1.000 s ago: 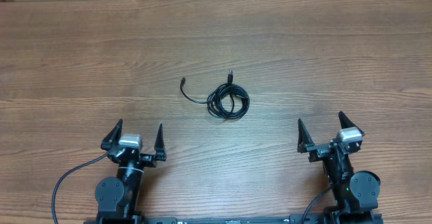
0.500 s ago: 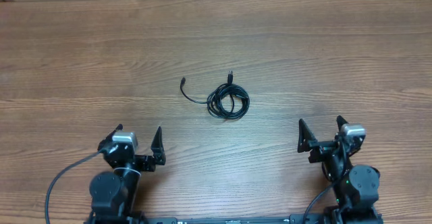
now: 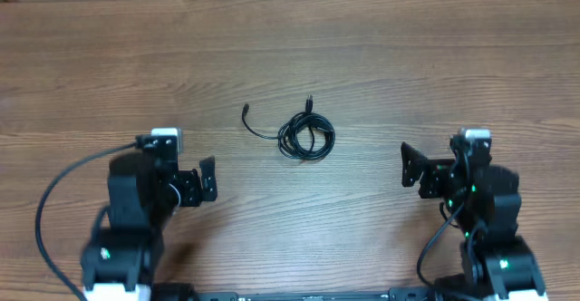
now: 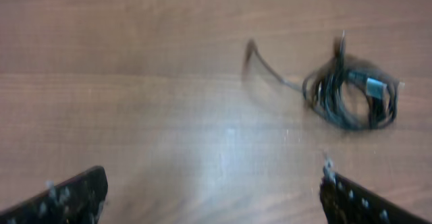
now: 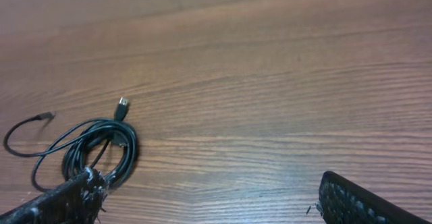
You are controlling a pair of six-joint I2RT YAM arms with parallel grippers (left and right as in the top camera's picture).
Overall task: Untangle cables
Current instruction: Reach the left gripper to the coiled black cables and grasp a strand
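Wood-grain table (image 3: 381, 47); coiled black cables (image 3: 306, 136) at centre; left tool (image 4: 210, 187), right tool (image 5: 206, 187) both spread, empty.

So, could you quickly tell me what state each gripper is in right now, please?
Left gripper: open, holding nothing.
Right gripper: open, holding nothing.
The cables lie apart from both.

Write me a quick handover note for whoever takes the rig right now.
Left gripper: open, empty, short of the cables.
Right gripper: open, empty, also clear of them.
Cables: one small coiled tangle in the middle of the table, between the two arms. One plug end trails toward the left side; another pokes out on the far side.
Done: nothing; no strand is pulled free.
Left: grip the coil and draw the strands apart.
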